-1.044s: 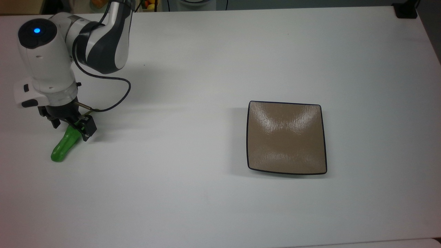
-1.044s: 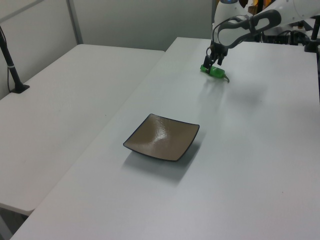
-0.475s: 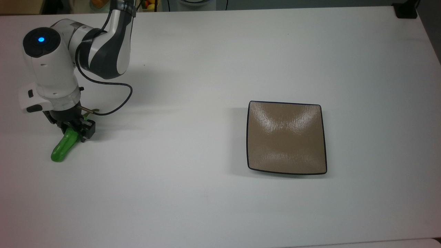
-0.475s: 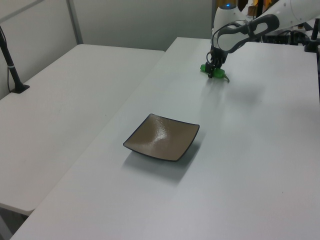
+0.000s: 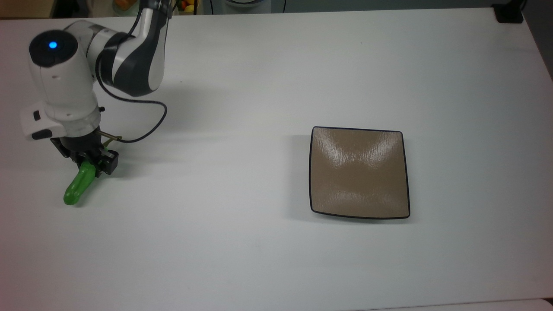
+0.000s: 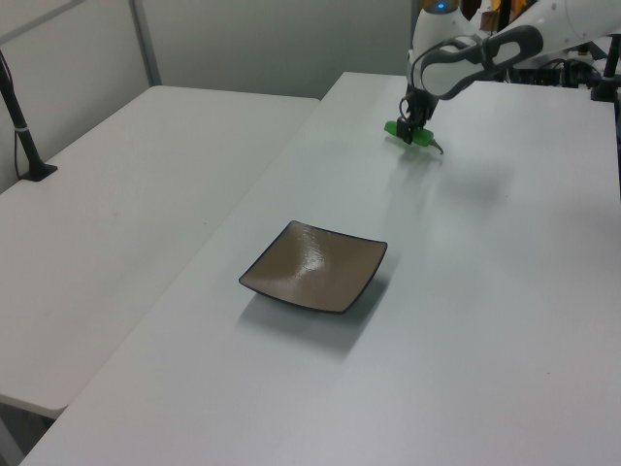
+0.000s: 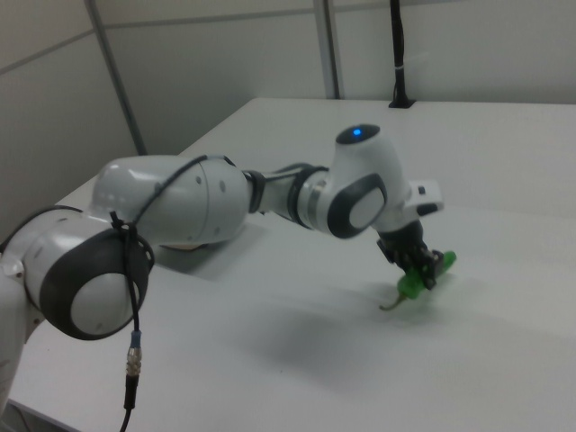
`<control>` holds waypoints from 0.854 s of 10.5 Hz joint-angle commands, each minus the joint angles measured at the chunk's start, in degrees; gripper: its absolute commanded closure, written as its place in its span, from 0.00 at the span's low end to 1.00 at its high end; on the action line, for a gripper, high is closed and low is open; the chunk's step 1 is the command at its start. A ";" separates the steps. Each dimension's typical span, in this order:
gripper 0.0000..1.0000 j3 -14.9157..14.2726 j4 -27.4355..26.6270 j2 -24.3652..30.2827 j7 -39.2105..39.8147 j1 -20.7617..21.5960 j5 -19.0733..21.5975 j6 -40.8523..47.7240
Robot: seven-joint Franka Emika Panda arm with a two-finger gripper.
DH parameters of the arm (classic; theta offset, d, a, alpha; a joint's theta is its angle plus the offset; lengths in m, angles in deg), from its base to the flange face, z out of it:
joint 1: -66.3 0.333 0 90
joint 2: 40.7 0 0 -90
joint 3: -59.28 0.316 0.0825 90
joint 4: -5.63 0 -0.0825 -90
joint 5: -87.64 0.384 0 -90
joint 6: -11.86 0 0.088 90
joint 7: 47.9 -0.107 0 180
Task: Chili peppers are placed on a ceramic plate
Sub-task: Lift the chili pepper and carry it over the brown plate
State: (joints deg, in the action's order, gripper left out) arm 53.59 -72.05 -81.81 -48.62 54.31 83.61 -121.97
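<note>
Green bumpy chili pepper, thin brown stem, clamped in jaws around mid-body.

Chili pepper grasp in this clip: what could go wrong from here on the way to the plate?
1. The gripper clamps the chili pepper around mid-body, so it may tilt or slip out in transit.
2. The ceramic plate lies far across the table toward the top view's right; a long carry gives more chance of a drop.
3. The plate's glossy, dished surface might let the pepper slide on release.
</note>
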 commanded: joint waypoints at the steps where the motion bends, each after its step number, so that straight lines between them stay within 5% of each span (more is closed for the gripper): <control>1: 1.00 0.24 -1.07 7.24 0.54 3.02 0.94 8.82; 7: 1.00 0.24 -0.81 19.29 0.28 13.11 10.43 24.91; 9: 1.00 0.24 -0.72 20.36 -2.08 18.03 10.61 28.53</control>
State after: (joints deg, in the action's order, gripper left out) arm 54.55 -71.24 -63.60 -48.67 67.09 93.22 -96.66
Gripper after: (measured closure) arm 0.595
